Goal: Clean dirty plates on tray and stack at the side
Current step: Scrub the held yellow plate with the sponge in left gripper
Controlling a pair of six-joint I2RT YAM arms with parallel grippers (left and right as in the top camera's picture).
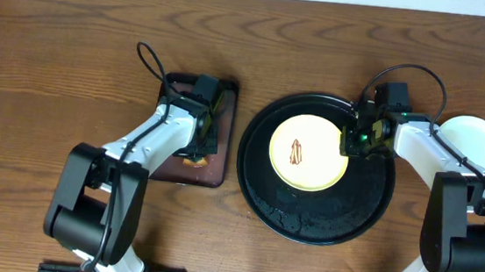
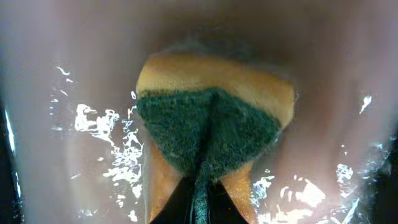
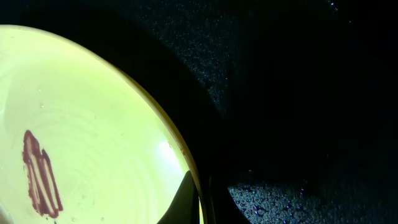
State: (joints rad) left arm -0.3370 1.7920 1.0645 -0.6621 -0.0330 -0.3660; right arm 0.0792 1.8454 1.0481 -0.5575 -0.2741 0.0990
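My left end effector (image 2: 199, 198) is clamped shut on a sponge (image 2: 211, 124), pinching it hard enough to fold a crease down the green scouring face, with the yellow foam bulging out above and at both sides. The sponge sits over the wet brown tray (image 1: 214, 174), where water glints all around it. I cannot tell whether it presses on the tray or hangs just above it. From overhead the arm hides nearly all of this; only a sliver of orange foam shows.

My right end effector (image 3: 200, 202) is shut on the right rim of the yellow plate (image 3: 93, 124), with 1 finger (image 3: 180, 202) over the plate and the other outside it, hard to pick out against the black tray (image 3: 298, 93). The plate is inside the black tray, toward its back half, with a red-brown smear (image 3: 41, 175) left of its middle. I cannot tell whether the gripped edge is raised off the tray.

A white plate (image 1: 480, 139) rests on the surface (image 1: 56, 49) just right of the black tray, partly covered by my right arm. I cannot tell whether it is 1 plate or 2 stacked.
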